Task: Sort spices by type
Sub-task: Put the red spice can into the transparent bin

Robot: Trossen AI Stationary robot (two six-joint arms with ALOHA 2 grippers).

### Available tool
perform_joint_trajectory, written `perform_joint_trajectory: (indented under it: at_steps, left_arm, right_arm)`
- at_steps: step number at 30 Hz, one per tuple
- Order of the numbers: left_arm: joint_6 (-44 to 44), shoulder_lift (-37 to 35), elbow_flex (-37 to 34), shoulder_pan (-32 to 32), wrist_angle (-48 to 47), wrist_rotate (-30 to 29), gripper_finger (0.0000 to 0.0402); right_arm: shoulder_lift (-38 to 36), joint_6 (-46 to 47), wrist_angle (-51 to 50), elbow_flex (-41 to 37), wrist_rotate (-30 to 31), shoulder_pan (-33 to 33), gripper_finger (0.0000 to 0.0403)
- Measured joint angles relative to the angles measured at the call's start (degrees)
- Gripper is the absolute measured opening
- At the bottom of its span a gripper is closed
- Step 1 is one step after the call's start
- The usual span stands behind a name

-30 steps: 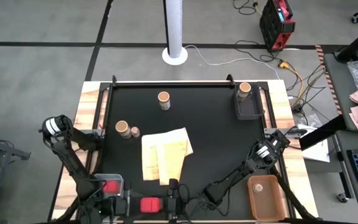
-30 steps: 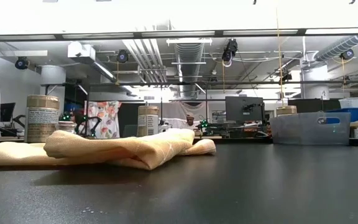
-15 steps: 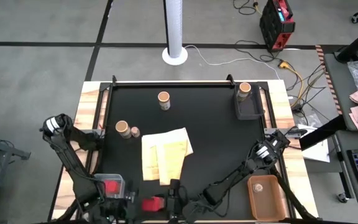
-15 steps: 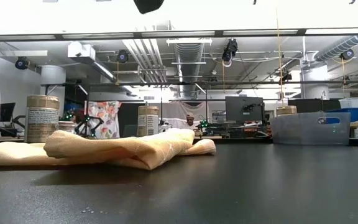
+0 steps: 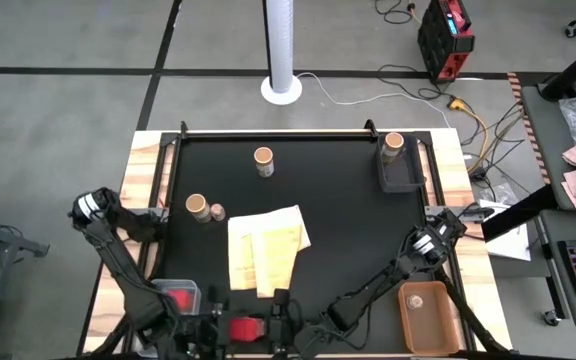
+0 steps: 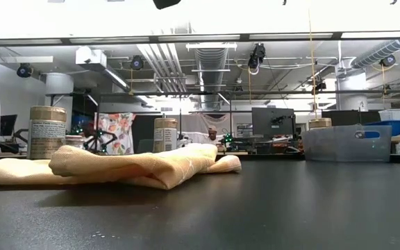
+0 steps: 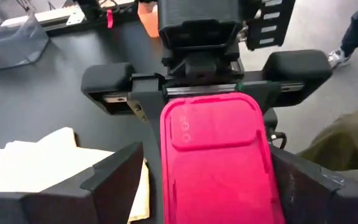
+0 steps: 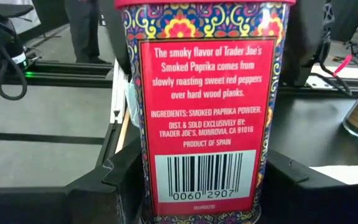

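Note:
A bright red spice tin (image 5: 248,328) stands upright at the table's near edge, with my right gripper (image 5: 276,325) shut on it from the right. My left gripper (image 5: 218,325) is open on its left, with a finger (image 7: 114,177) on either side of the red lid (image 7: 216,155). A second red tin (image 5: 173,297) lies in a clear box at the near left. Brown-topped jars stand at the far middle (image 5: 263,157), mid left (image 5: 196,207) and in a grey tray (image 5: 394,142). A tiny pale container (image 5: 217,212) sits beside the left jar, and another (image 5: 416,300) is in the orange bin. My right gripper pinches the red tin's two narrow sides (image 8: 143,186) between its two fingers, at the barcode end, low on the tin. The fingers come level from the table's right. The tin stands upright with its lid up; its underside is out of view.
A folded yellow cloth (image 5: 265,250) lies mid-table, just beyond both grippers. The grey tray (image 5: 400,172) sits at the far right corner and the orange bin (image 5: 438,325) at the near right. A black rail (image 5: 278,131) runs along the far edge. People stand in the room beyond.
My left hand has risen a little and turned beside the red tin, and in the high view it now covers more of the clear box and the tin's left edge. The tin has stayed upright in my right gripper.

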Motion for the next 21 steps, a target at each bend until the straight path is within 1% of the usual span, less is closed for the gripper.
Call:
perform_joint_trajectory:
  at_steps: [6,8,11,12,14,16,18,20,21]
  left_arm:
    - [0.0,1.3,0.1,0.8,0.1,1.0,0.0267]
    - [0.0,1.3,0.7,0.8,-0.1,2.1,0.0245]
    - [-1.0,1.3,2.5,0.6,-1.5,2.2,0.0192]
    - [-1.2,1.3,3.3,0.6,-2.4,2.9,0.0192]
    - [-2.2,1.3,5.1,0.7,-5.5,5.8,0.0192]
    - [-4.3,1.3,7.0,0.5,-9.4,9.9,0.0192]
    - [-6.3,1.3,8.7,0.0,-14.0,14.1,0.0192]
    - [-8.4,1.3,10.4,-1.2,-18.4,17.3,0.0192]
    - [-9.4,1.3,11.1,-2.0,-20.6,17.8,0.0192]
  right_arm:
    - [0.0,0.1,0.0,0.0,0.0,0.0,0.0206]
    - [0.0,0.0,-0.2,0.0,0.0,0.0,0.0206]
    - [0.0,-0.1,0.1,0.0,0.6,0.0,0.0206]
    - [0.0,0.1,0.1,0.0,0.7,0.1,0.0210]
    - [0.0,1.6,0.0,0.0,-0.1,0.2,0.0248]
    - [0.0,3.2,-0.7,0.0,-0.6,0.4,0.0295]
    - [0.0,4.4,-1.8,0.0,-0.6,0.8,0.0333]
    - [-0.2,5.2,-2.8,0.0,-0.1,1.1,0.0355]
    - [-0.2,5.4,-2.9,0.0,0.0,1.2,0.0360]
